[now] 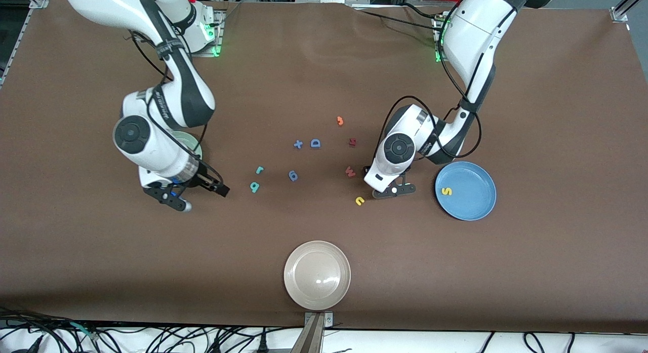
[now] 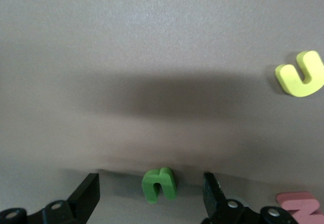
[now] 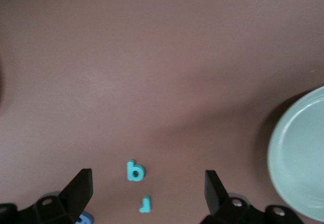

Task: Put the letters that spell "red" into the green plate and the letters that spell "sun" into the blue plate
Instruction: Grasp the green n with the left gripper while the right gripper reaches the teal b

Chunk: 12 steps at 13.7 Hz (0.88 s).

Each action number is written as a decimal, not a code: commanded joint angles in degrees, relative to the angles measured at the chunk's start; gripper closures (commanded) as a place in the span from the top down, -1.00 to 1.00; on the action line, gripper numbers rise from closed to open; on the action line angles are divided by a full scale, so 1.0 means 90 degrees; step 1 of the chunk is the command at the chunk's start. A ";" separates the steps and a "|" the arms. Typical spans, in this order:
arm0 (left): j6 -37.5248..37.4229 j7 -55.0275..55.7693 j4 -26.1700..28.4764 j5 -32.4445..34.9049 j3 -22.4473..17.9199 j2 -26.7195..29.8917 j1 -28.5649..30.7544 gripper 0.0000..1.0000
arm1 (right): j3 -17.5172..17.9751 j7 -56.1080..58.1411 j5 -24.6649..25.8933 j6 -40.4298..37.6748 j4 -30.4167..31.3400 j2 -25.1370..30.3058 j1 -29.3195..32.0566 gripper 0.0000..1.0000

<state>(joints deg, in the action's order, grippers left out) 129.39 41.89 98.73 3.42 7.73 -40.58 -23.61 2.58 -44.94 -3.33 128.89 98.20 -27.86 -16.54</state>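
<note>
Both words are partly sorted, and each arm looks set for a pick.

The right gripper (image 1: 200,196) hangs over the counter (image 1: 314,64) at the right arm's end, fingers spread wide and empty. In its wrist view the teal "b" (image 3: 135,171) and teal "r" (image 3: 145,204) lie on the bare counter ahead of it, untouched. The green plate (image 3: 298,153) sits close by, mostly hidden under that arm in the front view. Whether the orange "e" is already in it I cannot tell.

The left gripper (image 2: 152,196) is low over the counter, beside the blue plate (image 1: 476,211). Its fingers stand apart on either side of the green "n" (image 2: 160,184), not yet touching it. The next move calls for pinching the small, thin letter squarely, then lifting it over to the blue plate.

The yellow "u" (image 1: 360,201) waits on the counter near that gripper. The yellow "s" (image 1: 445,191) already lies in the blue plate.
</note>
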 commanded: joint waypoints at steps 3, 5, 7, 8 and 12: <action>0.0057 0.0034 0.0114 -0.0155 0.0029 0.0104 0.0007 0.22 | -0.0013 -0.1021 -0.0089 -0.0073 -0.0950 -0.1014 -0.0515 0.96; 0.0057 0.0033 0.0104 -0.0155 0.0029 0.0104 0.0007 0.00 | -0.0013 -0.1052 -0.0109 0.0072 -0.0950 -0.1249 -0.0555 0.96; 0.0048 0.0024 0.0094 -0.0165 0.0029 0.0104 0.0007 -0.31 | -0.0013 -0.1052 -0.0099 0.0268 -0.0892 -0.1435 -0.0671 0.96; 0.0047 0.0014 0.0094 -0.0155 0.0029 0.0114 0.0007 -0.47 | -0.0023 -0.1052 -0.0090 0.0278 -0.0863 -0.1503 -0.0692 0.96; 0.0018 0.0024 0.0075 -0.0165 0.0029 0.0124 0.0016 -0.77 | -0.0013 -0.1052 -0.0080 0.0484 -0.0599 -0.1679 -0.0730 0.96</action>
<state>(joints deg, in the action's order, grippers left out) 129.93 42.24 98.58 2.95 8.27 -40.04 -23.57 2.74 -53.93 -3.37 132.43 92.23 -42.42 -22.33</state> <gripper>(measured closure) 0.731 0.018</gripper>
